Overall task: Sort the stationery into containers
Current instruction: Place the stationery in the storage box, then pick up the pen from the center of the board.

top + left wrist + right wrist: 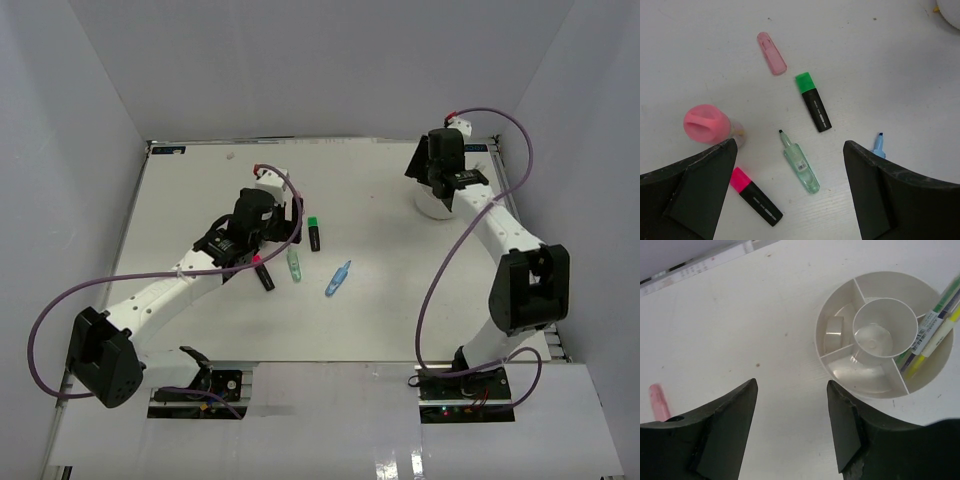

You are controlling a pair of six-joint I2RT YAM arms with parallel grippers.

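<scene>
My left gripper [789, 145] [282, 224] is open above loose stationery on the table. Under it lie a pale green pen [801, 164], a pink-capped black highlighter [756, 196] and a green-capped one [813, 101]. A pink-capped glue stick [707, 125] stands by my left finger. A pink eraser [771, 60] lies farther off. A blue pen [338, 278] pokes out beside my right finger. My right gripper [792, 382] [441, 190] hangs open and holds nothing, just left of the white divided tub [860, 392]. Several pens [932, 335] lie in its right compartment and a pale item [834, 331] in its left.
White walls enclose the table on three sides. A ruler-like strip [700, 262] runs along the far edge near the tub. The pink eraser [659, 401] also shows at the left edge of the right wrist view.
</scene>
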